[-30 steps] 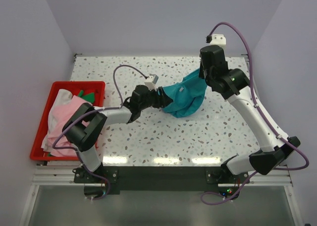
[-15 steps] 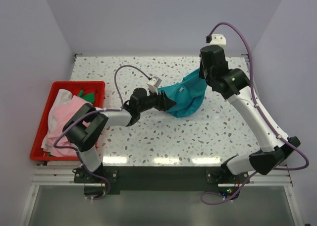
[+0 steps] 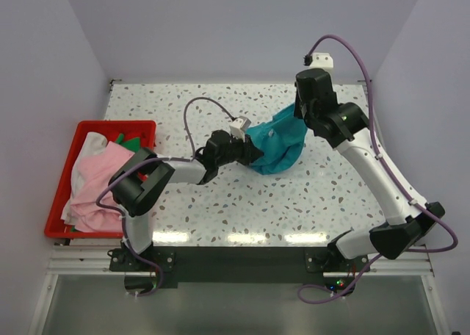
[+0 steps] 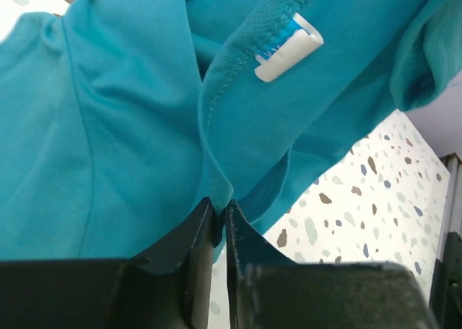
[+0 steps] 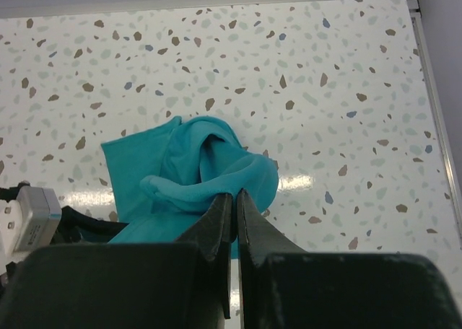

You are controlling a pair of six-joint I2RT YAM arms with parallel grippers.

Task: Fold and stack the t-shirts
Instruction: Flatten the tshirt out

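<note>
cloth of the soft teal t-shirt (image 3: 283, 140) droops limp and light, left gripper (image 4: 220, 211) clamped on its stitched neck hem, right gripper (image 5: 234, 196) clamped on a bunched fold; hems likely hold surest.

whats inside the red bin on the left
The red bin holds a heap of cloth: a light pink t-shirt on top, a white piece and a dark green piece toward the far end. Anything beneath the heap is covered.
</note>
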